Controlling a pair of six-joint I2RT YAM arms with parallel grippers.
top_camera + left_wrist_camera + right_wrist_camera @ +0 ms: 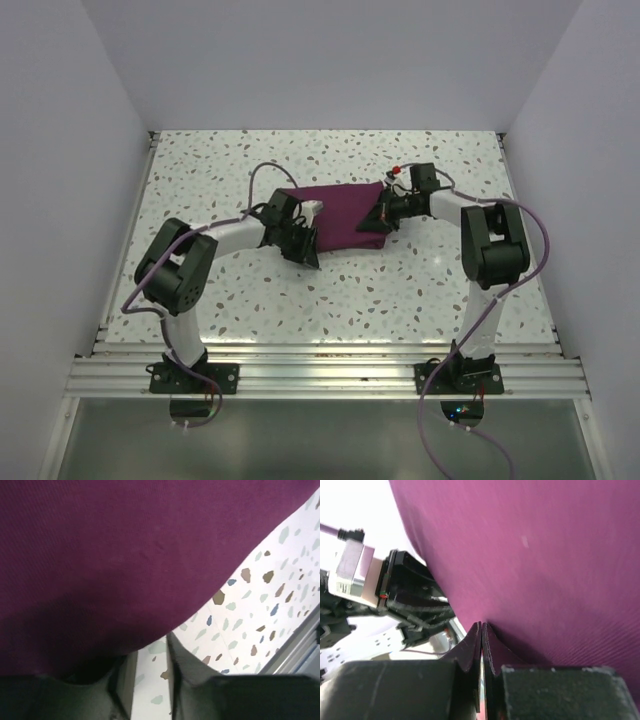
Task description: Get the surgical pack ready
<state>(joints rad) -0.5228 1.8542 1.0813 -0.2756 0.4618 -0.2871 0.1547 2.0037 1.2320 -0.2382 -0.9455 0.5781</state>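
The surgical pack (342, 213) is a deep purple cloth lying folded as a rectangle on the speckled table (250, 300). My left gripper (305, 247) sits at its near left corner. In the left wrist view the gripper (147, 647) is open: bare table shows between its two fingers, and the pack's edge (115, 570) overhangs the left fingertip. My right gripper (381, 220) is at the pack's right end. In the right wrist view the gripper (481, 626) is shut, its tips touching the cloth (545, 560); no cloth shows between them.
White walls close in the table at the left, back and right. An aluminium rail (320, 372) with both arm bases runs along the near edge. The left arm's wrist (405, 600) shows beside the cloth in the right wrist view.
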